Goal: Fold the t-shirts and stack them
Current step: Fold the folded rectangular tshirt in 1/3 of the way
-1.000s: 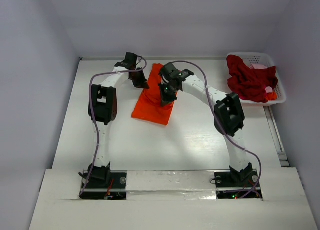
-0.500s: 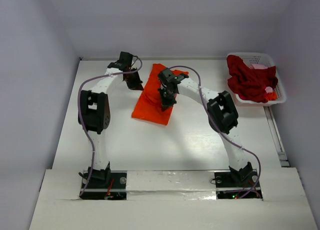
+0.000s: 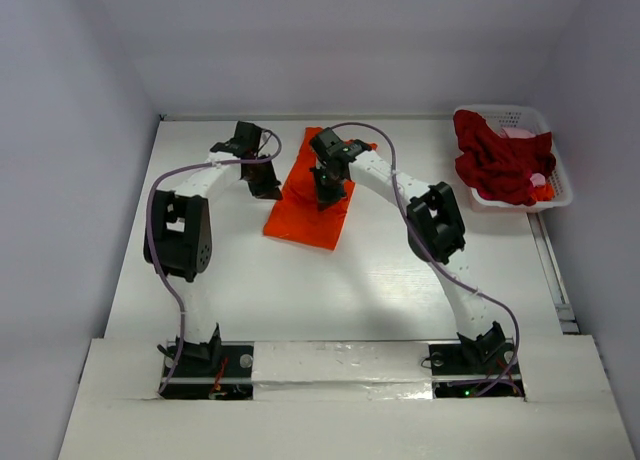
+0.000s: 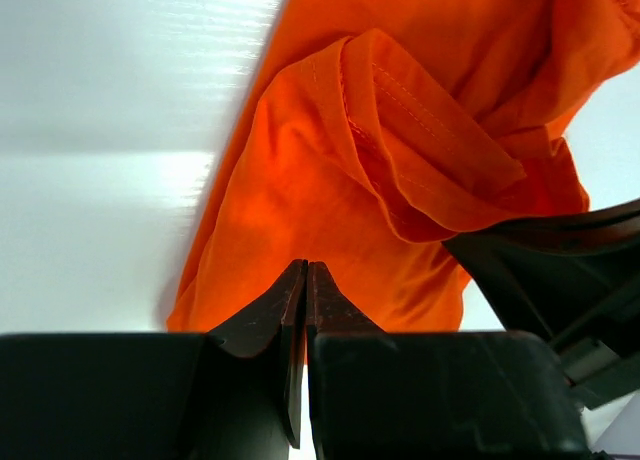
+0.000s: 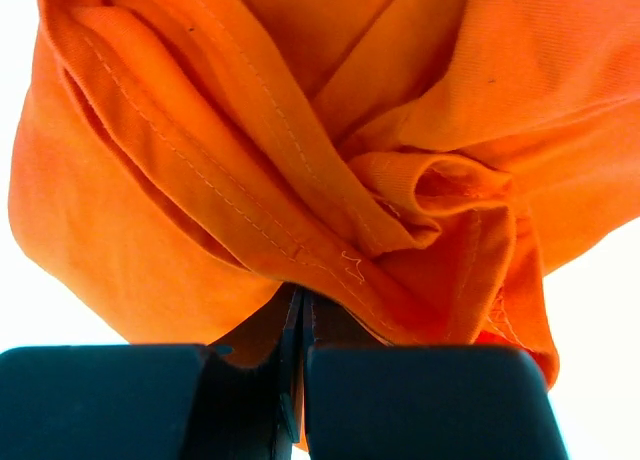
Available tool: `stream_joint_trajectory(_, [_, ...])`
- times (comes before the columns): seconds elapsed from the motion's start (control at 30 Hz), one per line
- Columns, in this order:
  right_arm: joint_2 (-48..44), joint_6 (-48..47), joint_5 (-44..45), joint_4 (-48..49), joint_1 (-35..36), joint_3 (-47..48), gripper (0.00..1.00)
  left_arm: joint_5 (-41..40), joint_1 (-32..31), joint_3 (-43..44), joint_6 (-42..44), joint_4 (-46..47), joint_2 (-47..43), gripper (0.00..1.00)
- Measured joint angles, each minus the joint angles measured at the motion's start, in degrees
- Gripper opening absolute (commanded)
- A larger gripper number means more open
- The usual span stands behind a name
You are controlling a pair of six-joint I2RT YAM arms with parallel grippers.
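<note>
A bright orange-red t-shirt lies folded into a long strip at the middle back of the table. My left gripper is shut at the shirt's left edge. In the left wrist view its tips meet over the orange cloth with nothing between them. My right gripper is shut on top of the shirt. Its tips press under a stitched hem of bunched orange cloth. A dark crimson t-shirt lies heaped in the basket with a bit of pink cloth.
The white lattice basket stands at the back right corner of the table. The right gripper's black body shows close by in the left wrist view. Grey walls close off the back and both sides.
The left gripper has slid left and nearer, off the shirt's edge. The right gripper has shifted left and toward the back over the shirt, which looks as wide as before.
</note>
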Motion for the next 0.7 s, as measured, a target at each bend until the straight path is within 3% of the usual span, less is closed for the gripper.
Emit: stream_joint_trajectory(0.7, [0.0, 1.4, 3.9, 0.2, -2.8, 0.0, 0.0, 2.3, 0.0, 3.8, -1.4, 5.4, 10.7, 0.0])
